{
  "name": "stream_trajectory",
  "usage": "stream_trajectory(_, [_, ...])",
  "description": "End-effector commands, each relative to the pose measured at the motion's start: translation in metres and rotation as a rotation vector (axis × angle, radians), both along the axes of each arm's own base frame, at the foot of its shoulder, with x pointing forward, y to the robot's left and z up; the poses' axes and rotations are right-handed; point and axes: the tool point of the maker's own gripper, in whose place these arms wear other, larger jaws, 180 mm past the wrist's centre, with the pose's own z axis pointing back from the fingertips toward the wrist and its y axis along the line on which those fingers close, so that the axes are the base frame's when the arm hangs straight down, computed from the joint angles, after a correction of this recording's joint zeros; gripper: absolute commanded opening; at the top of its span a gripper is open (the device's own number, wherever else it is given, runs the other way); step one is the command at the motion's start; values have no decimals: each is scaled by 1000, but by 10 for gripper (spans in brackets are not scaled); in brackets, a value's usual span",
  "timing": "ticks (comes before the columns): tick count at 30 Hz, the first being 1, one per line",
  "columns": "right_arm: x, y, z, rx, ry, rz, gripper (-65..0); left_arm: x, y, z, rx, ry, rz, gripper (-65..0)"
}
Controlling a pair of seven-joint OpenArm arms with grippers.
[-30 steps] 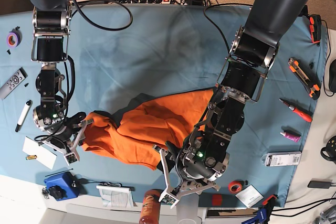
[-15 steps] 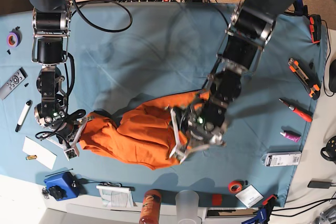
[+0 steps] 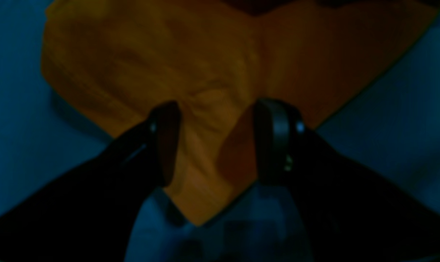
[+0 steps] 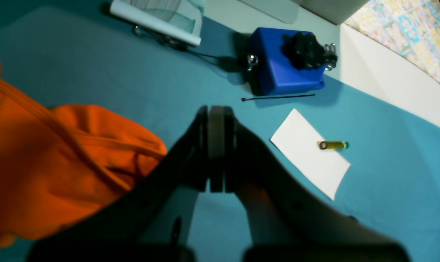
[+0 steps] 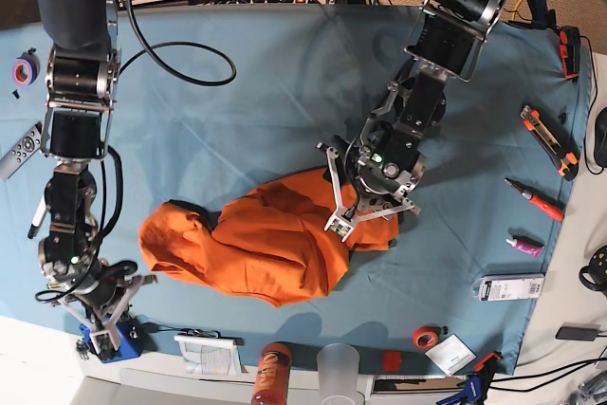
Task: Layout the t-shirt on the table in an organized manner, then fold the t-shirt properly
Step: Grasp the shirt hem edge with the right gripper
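Observation:
The orange t-shirt [image 5: 256, 244] lies crumpled on the teal table [image 5: 237, 92], left of centre near the front. My left gripper [image 5: 358, 208] hovers over its right end. In the left wrist view this gripper [image 3: 220, 142] is open, with a pointed corner of the t-shirt [image 3: 169, 65] between its fingers [image 3: 165, 142]. My right gripper [image 5: 112, 315] is down at the front left edge, apart from the cloth. The right wrist view shows it [image 4: 216, 145] shut on nothing, the t-shirt [image 4: 60, 163] lying to its left.
A blue box [image 4: 285, 69], a white card [image 4: 311, 153] with a small battery [image 4: 332, 145] and a cable tie [image 4: 278, 97] lie by the right gripper. An orange-capped bottle [image 5: 275, 367] and cup [image 5: 340, 367] stand at the front. Tools [image 5: 550, 139] line the right side.
My left arm swung from the front edge back over the shirt's right end, still open. My right gripper shut and drew away from the shirt's left edge toward the front corner.

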Motion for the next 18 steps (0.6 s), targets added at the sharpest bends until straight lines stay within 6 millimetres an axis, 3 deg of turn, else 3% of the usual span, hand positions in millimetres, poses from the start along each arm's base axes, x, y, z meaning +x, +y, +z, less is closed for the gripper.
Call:
stream_trajectory(1, [9, -3, 30, 7, -66, -2, -650, -6, 15, -8, 69, 41, 12, -315])
stream_trajectory(5, [3, -5, 20, -5, 3, -10, -650, -10, 17, -11, 72, 48, 10, -315])
stream_trajectory(7, [-1, 3, 13, -29, 50, 60, -650, -9, 16, -10, 70, 45, 9, -315])
stream_trajectory(11, [-14, 9, -3, -67, 160, 136, -428, -9, 16, -11, 71, 46, 9, -315])
stream_trajectory(12, [-16, 8, -6, -65, 184, 129, -402, -9, 16, -11, 71, 46, 9, -315])
stream_trajectory(18, [-27, 14, -18, -65, 264, 166, -398, -9, 16, -11, 69, 46, 9, -315])
